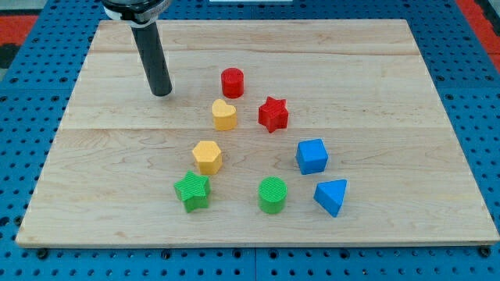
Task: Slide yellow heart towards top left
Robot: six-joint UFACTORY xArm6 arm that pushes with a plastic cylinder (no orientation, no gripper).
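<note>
My tip [162, 93] rests on the tabletop [375, 70], apart from every block.

The tool is a plain rod with no jaws, so it clamps on nothing. The yellow heart [224, 115] sits near centre, at about four o'clock from my tip, with a gap between. The red cylinder [232, 82] is at one o'clock of the heart, the red star [273, 114] at three o'clock. Further toward six o'clock lie the yellow hexagon [208, 156], green star [192, 191], green cylinder [273, 194], blue cube [312, 156] and blue triangular block [332, 196].
</note>
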